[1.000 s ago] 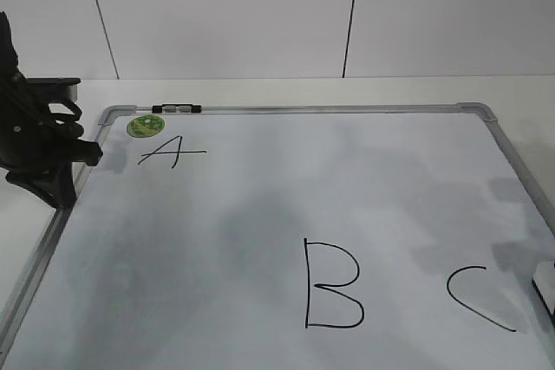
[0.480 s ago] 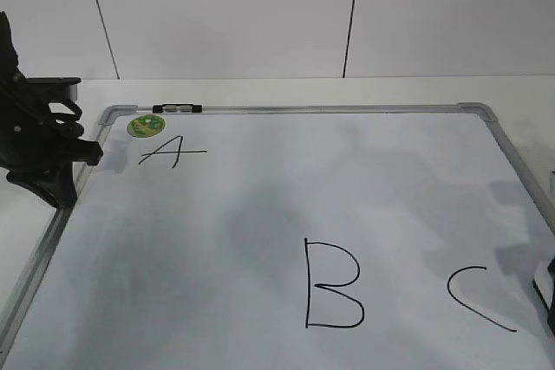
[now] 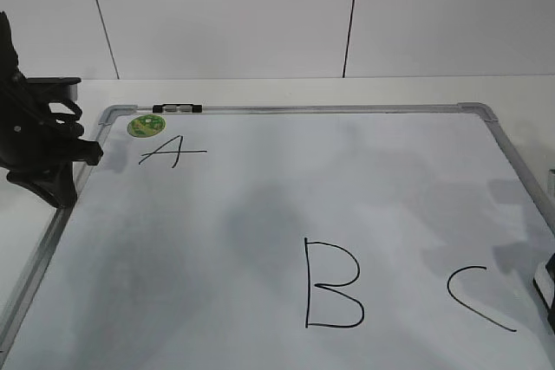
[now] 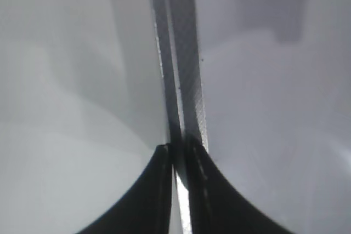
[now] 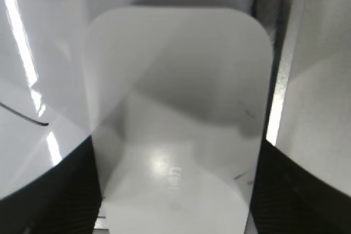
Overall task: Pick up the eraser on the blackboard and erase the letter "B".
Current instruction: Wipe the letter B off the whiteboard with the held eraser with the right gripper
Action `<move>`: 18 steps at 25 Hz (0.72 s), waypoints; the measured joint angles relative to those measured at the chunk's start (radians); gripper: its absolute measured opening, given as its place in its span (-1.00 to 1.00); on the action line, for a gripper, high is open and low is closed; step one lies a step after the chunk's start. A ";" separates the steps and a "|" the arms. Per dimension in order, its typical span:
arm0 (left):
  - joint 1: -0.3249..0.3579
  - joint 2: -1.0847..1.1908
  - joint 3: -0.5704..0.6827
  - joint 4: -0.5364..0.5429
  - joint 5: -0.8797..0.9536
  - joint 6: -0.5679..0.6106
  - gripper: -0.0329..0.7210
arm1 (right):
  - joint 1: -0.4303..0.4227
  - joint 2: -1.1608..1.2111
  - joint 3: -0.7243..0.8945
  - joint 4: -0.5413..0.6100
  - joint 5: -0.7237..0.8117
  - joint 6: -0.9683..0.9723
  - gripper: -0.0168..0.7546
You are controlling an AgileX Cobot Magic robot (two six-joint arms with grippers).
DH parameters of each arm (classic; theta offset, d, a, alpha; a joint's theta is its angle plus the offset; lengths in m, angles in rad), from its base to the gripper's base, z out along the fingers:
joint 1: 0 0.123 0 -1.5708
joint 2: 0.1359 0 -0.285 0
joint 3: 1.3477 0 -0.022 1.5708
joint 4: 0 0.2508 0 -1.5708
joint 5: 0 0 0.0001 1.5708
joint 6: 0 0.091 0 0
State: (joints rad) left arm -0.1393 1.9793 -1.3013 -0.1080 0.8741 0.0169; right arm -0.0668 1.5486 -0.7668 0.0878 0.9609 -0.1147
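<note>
The blackboard [image 3: 347, 109] is a white dry-erase board with a silver frame. The black letter "B" [image 3: 332, 283] is drawn at its lower middle. The white eraser [image 5: 175, 108] fills the right wrist view, lying by the board's right frame [image 5: 274, 113]. My right gripper [image 5: 175, 190] has a black finger pressed against each long side of it. In the exterior view only a dark sliver of that gripper [image 3: 550, 292] shows at the right edge, and the eraser is hidden but for a white corner. My left gripper [image 4: 178, 149] is shut and empty over the board's left frame [image 4: 178, 53]; it shows at the far left of the exterior view [image 3: 61, 192].
A small "A" [image 3: 171, 152] is at the board's upper left, a curved "C" [image 3: 477, 296] right of the "B". A round green disc [image 3: 145, 126] and a marker [image 3: 176, 108] lie at the top frame. White wall panels stand behind.
At the right edge of the exterior view, the eraser's white corner now has the dark right gripper beside it. The left arm has not moved.
</note>
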 joint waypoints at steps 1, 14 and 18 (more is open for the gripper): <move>0.000 0.000 0.000 0.000 0.000 0.000 -0.80 | 0.000 0.000 0.000 0.000 0.000 0.000 0.52; 0.000 0.000 0.000 0.000 -0.002 0.000 -0.80 | 0.000 0.003 -0.043 0.004 0.042 0.000 0.50; 0.000 0.000 0.000 0.000 -0.002 0.000 -0.80 | 0.000 -0.013 -0.097 0.009 0.094 0.000 0.50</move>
State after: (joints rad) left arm -0.1393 1.9793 -1.3013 -0.1080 0.8719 0.0169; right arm -0.0665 1.5353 -0.8639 0.0970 1.0550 -0.1147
